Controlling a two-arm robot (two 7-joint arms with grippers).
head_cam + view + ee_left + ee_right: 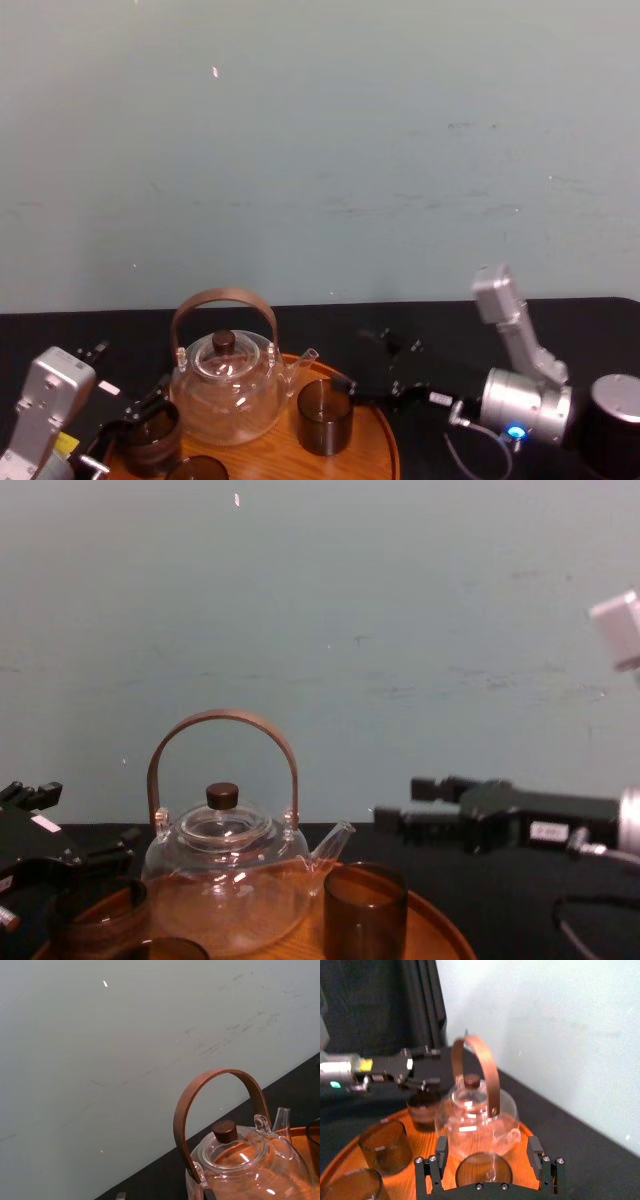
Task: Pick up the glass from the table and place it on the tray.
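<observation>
Round wooden tray [280,458] on the black table [600,320]. At its middle, clear glass teapot [225,385] with arched wooden handle. Right gripper [487,1145] at the tray's right edge, fingers [440,1152] spread wide. Left gripper [436,1066] at the left edge, fingers apart, above another brown glass [424,1110]. Smoky-brown glass [324,415] upright on the tray near the right rim, framed between the right fingers, touching neither.
</observation>
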